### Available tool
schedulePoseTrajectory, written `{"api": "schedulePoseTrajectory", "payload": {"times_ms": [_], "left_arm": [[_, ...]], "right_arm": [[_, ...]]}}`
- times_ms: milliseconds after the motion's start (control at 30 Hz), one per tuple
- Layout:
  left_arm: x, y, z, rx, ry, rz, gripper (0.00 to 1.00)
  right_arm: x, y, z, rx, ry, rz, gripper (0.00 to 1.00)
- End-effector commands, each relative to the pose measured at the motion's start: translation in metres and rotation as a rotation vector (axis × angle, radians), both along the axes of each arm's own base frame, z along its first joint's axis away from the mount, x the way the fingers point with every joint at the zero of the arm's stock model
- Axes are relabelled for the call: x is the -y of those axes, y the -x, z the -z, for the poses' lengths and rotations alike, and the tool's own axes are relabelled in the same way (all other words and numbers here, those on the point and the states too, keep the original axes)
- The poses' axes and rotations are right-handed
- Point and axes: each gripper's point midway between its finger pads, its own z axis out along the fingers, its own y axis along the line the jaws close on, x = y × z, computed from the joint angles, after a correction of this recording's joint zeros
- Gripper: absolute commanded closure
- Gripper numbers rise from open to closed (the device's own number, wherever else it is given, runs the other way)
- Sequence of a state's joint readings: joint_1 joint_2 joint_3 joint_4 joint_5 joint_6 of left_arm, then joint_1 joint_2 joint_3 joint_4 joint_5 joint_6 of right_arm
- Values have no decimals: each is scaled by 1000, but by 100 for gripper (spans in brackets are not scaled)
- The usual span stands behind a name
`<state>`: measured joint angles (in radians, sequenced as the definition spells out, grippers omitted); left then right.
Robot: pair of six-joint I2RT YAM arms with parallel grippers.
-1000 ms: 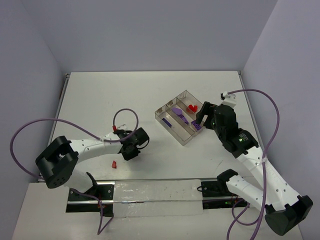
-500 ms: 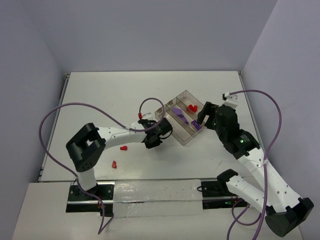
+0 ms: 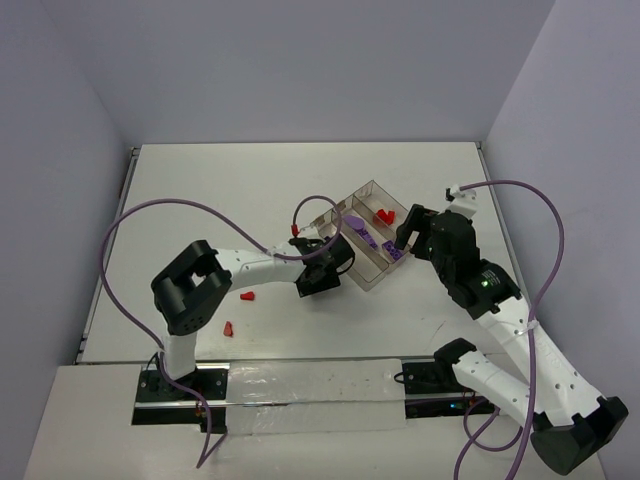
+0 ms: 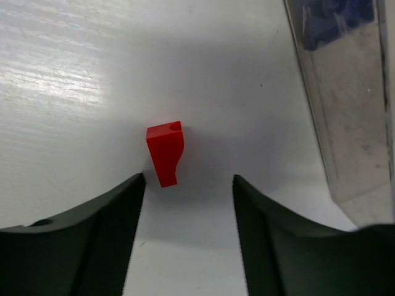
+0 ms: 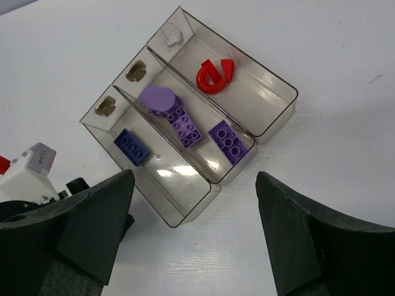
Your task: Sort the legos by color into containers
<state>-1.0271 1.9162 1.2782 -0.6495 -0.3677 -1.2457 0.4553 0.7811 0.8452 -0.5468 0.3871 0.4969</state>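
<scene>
The clear tray [image 5: 278,108] has three long containers. The far one holds red legos [image 5: 213,74], the middle one purple legos [image 5: 184,126], and the near one a dark blue brick [image 5: 133,147]. My left gripper [image 4: 188,177] is open beside the tray's near-left corner [image 3: 322,275]. A small red lego [image 4: 165,153] sits free over the white table just past its fingertips, touching neither finger. In the top view that lego is hidden under the gripper. Two more red legos [image 3: 246,296] [image 3: 228,328] lie further left. My right gripper [image 5: 192,180] hovers open above the tray's right end [image 3: 402,238], holding nothing.
The tray's wall [image 4: 321,123] runs along the right of the left wrist view, close to the left gripper's right finger. Purple cables [image 3: 150,215] loop over both arms. The table's edges and grey walls [image 3: 300,70] bound the work area.
My left arm swung right from the front-left of the table to the tray's corner, and its jaws went from shut to open, leaving the red lego free. The right arm stayed put.
</scene>
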Motion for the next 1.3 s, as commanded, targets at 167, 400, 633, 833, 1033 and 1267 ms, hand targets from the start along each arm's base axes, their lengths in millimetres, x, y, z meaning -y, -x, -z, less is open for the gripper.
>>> {"api": "schedulePoseTrajectory", "payload": {"times_ms": [167,400,633,833,1033,1267], "left_arm": [[-13,2,-61,75,45,31,25],[-117,-13,-115,153,14,-112,20],[-227,-32,-141,247,7,-356,14],[-260,-39,-155,299,63,-454,5],[-253,-46,-155,302,104,-439,1],[-248,-51,-159,314,128,-433,1]], "right_arm": [[-13,-3,-23,48,-40,-45,13],[-83,9,-13,8,-2,-228,13],[-183,38,25,-82,84,-500,19],[-240,49,85,-200,195,-632,20],[-260,37,134,-265,255,-638,25],[-263,26,173,-338,248,-614,34]]}}
